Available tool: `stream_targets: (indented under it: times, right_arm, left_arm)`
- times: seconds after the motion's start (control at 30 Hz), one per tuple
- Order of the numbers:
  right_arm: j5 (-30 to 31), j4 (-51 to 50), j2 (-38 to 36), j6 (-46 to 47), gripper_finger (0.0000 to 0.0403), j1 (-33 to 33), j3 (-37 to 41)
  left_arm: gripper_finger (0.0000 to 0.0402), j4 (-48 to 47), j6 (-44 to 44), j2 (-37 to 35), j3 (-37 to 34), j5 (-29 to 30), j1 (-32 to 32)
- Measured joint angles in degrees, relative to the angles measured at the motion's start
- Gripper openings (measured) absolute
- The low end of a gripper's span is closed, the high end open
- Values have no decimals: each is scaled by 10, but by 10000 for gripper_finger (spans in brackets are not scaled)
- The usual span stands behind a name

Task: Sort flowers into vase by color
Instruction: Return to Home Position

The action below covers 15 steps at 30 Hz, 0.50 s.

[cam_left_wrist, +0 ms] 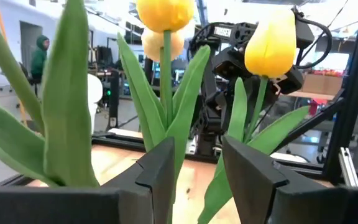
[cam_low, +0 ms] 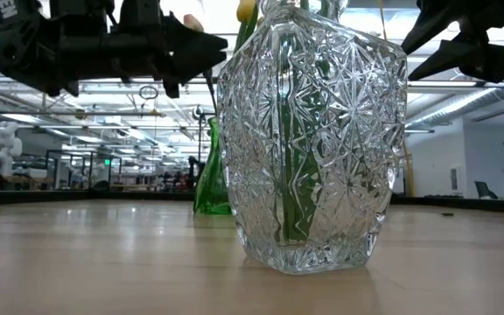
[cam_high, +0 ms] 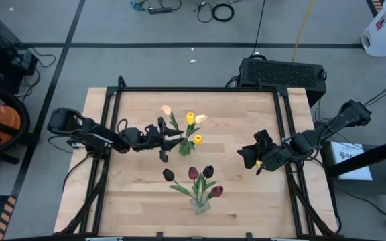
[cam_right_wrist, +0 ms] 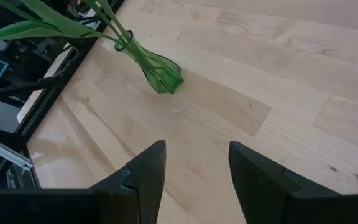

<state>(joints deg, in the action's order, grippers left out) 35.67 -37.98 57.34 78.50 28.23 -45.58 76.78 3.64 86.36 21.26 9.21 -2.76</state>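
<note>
From my seat, the green vase [cam_high: 185,148] stands at the middle of the table [cam_high: 246,201] and holds 4 pale flowers [cam_high: 190,118] (yellow and peach heads, fanned toward the far side). The clear vase [cam_high: 201,204] stands close to the near edge with 4 dark flowers [cam_high: 193,173], maroon to near-black. My left gripper [cam_high: 166,137] hangs just left of the green vase. Its fingers [cam_left_wrist: 157,171] are spread with nothing pinched, and in the left wrist view the green stems [cam_left_wrist: 166,74] rise just beyond the tips. The right gripper [cam_high: 246,155] sits well to the right of both vases above bare wood. Its fingers [cam_right_wrist: 145,171] are likewise apart and empty, pointing toward the green vase. In the low view the clear vase fills the middle with stems inside it. The green vase shows behind it to the left, and both arms hang overhead. A person [cam_left_wrist: 39,56] in a green hood stands in the room beyond the table.
</note>
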Motion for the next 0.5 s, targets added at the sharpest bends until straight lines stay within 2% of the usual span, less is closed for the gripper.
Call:
stream_targets:
  times: [0.23, 0.5]
  right_arm:
    - [0, 0, 0, -2, 169, 0, 0]
    - [0, 2, 0, 14, 169, 0, 0]
  left_arm:
    - [141, -170, 5, -123, 0, -26, 0]
    - [141, -387, 5, -275, 0, -104, 0]
